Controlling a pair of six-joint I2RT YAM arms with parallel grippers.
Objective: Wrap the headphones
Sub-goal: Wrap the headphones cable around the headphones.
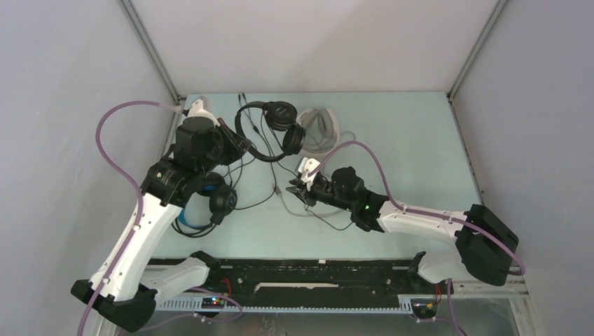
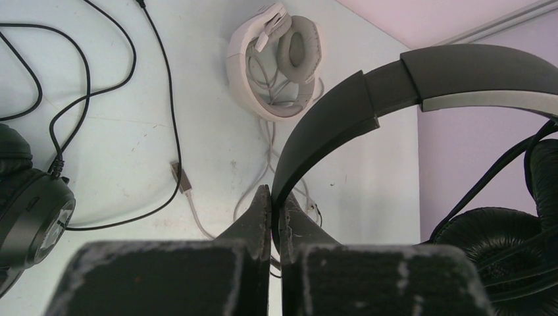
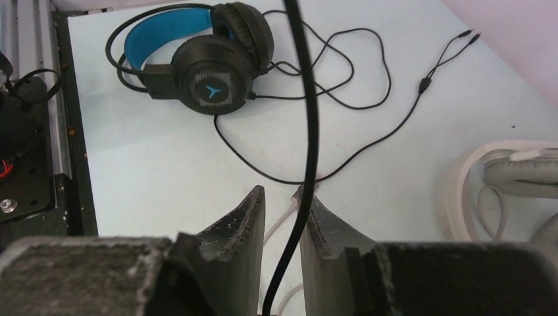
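My left gripper is shut on the headband of the all-black headphones, lifting it at the back left. One of its black ear cups hangs at the right. My right gripper stands slightly open near the table's middle. A thin black cable runs down through the gap, lying against the right finger and not clamped. The blue-banded headphones lie flat under the left arm. The white-grey headphones rest at the back, their cable coiled inside.
Loose black cables loop over the table between the headphones. A pale cable with a USB plug lies near the middle. A small splitter on a black cable lies farther out. A black rail lines the near edge, and walls enclose the table.
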